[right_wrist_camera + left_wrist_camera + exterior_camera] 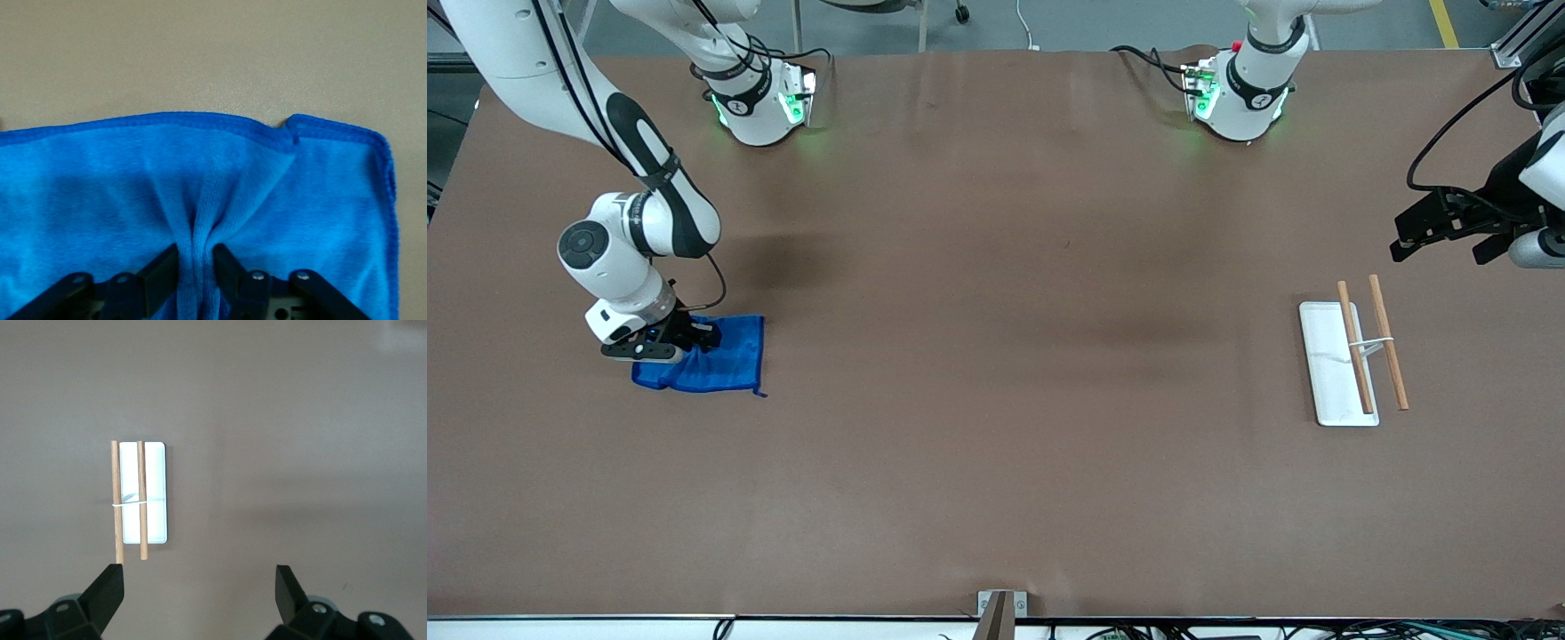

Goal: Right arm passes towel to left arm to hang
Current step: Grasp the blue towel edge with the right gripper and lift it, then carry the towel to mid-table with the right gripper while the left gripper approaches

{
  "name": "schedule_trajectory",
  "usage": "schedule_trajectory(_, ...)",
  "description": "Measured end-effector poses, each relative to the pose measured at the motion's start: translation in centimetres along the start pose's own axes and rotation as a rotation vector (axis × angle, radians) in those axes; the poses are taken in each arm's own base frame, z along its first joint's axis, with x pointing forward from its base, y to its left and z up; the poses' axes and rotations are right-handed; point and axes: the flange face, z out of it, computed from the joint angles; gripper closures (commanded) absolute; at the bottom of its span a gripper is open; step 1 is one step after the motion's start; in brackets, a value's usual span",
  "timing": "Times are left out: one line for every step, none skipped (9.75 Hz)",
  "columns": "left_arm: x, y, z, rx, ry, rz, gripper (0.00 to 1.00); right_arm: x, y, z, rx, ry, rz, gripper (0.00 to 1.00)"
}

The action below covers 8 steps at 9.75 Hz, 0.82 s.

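The bright blue towel (713, 360) lies on the brown table at the right arm's end, with a loose thread at one corner. My right gripper (669, 342) is down on it and closing on a pinched fold of the cloth (197, 227). The rest of the towel is still flat on the table. My left gripper (1440, 231) is open and empty, in the air at the left arm's end, beside the rack. The rack (1360, 356) is a white base with two wooden rods, also in the left wrist view (137, 497).
The brown table (1005, 400) stretches wide between the towel and the rack. A small metal bracket (1000, 606) sits at the table's edge nearest the front camera. The arm bases stand along the table's farthest edge.
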Motion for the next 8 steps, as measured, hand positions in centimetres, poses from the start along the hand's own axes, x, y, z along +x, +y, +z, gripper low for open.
schedule_trajectory(0.0, 0.0, 0.0, 0.000, -0.001, 0.000, 0.00, 0.0, 0.0, 0.0, 0.000, -0.005, 0.000, 1.00)
schedule_trajectory(0.0, 0.0, 0.1, 0.000, -0.002, 0.000, 0.00, 0.1, -0.1, -0.1, 0.000, -0.024, -0.002, 1.00)
schedule_trajectory(0.0, 0.0, 0.1, 0.000, -0.003, 0.000, 0.00, 0.1, -0.2, -0.2, -0.001, -0.062, -0.006, 1.00)
schedule_trajectory(0.0, 0.0, 0.2, 0.000, -0.004, 0.000, 0.00, 0.4, -0.3, -1.0, -0.002, -0.111, -0.010, 1.00)
schedule_trajectory(0.0, 0.0, 0.2, 0.000, -0.005, 0.001, 0.00, 1.2, -0.5, -2.9, -0.004, -0.173, -0.026, 1.00)
schedule_trajectory(0.0, 0.1, 0.3, 0.000, -0.005, 0.002, 0.00, 2.5, -1.0, -5.9, -0.005, -0.235, -0.048, 1.00)
schedule_trajectory(0.0, 0.1, 0.3, 0.000, -0.006, 0.002, 0.00, 4.1, -1.9, -9.6, -0.006, -0.286, -0.068, 1.00)
schedule_trajectory(0.0, 0.2, 0.4, 0.000, -0.008, 0.004, 0.00, 5.8, -3.3, -13.7, 0.014, -0.319, -0.078, 1.00)
